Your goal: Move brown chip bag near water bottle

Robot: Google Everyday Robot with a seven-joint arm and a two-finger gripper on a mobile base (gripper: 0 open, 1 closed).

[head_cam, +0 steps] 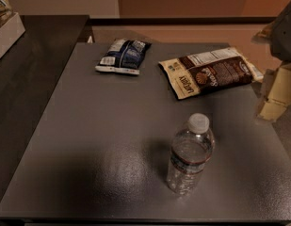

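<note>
Brown bag (213,72): we see it flat on the table (102,126), far right side.
Bottle (189,154): upright near the front, well apart from it.
Gripper (274,98): right edge, just beside the bag; it is open.

You get one view. The camera sits high over the near edge of the table (88,126) and looks down and forward across the top to the far wall. It is fairly close, so the tabletop nearly fills the frame. The gripper (276,95) is cut off by the right edge. The brown chip bag (211,72) lies just left of it, and the water bottle (189,149) stands left of it, nearer the lens.
</note>
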